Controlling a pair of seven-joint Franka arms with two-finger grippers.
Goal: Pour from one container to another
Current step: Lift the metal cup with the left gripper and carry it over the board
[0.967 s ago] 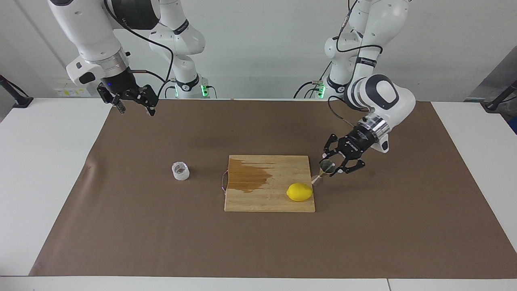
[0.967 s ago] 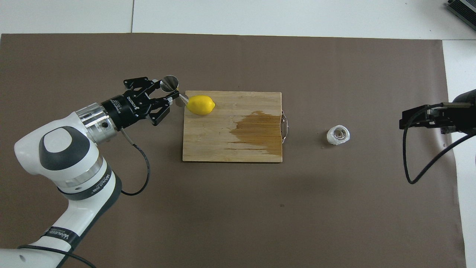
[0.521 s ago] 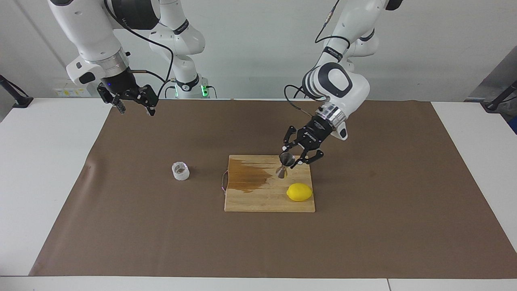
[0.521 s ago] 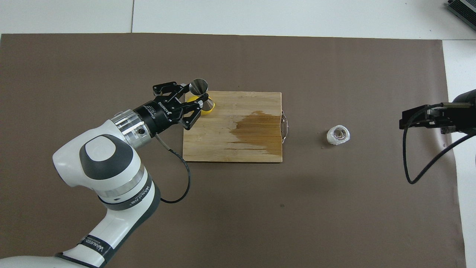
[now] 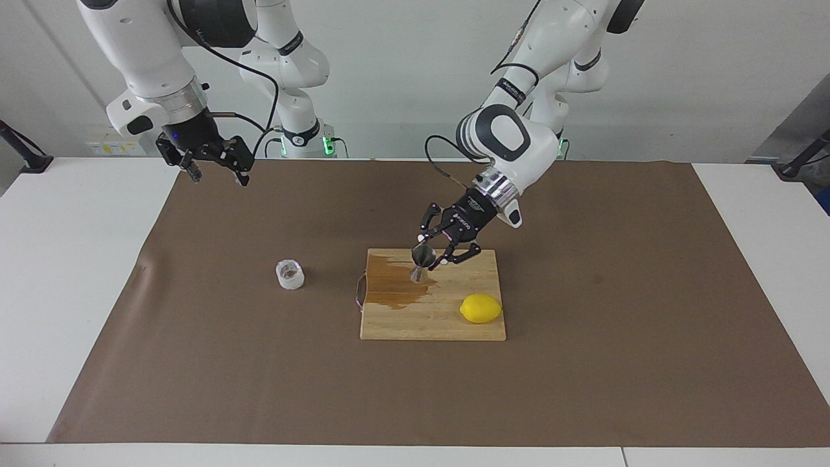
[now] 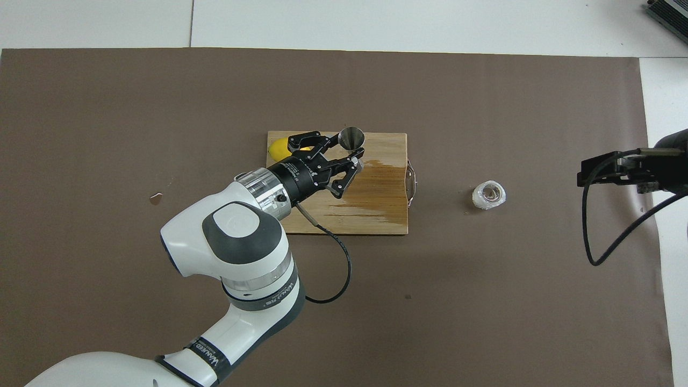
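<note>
Facing view: the left gripper (image 5: 433, 254), closed on the steel jigger (image 5: 420, 263), hangs over the wet cutting board (image 5: 433, 327). It should carry it level toward the clear cup (image 5: 290, 274). The right gripper (image 5: 206, 159) waits open.

A white table (image 5: 84, 259) stands before a plain pale wall (image 5: 402, 71). A large brown mat (image 5: 648, 363) covers most of the table. The light is even and soft.

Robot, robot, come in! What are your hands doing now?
Left gripper shut on jigger, over cutting board. Right gripper open, waiting. Cup untouched. Nothing in between.
</note>
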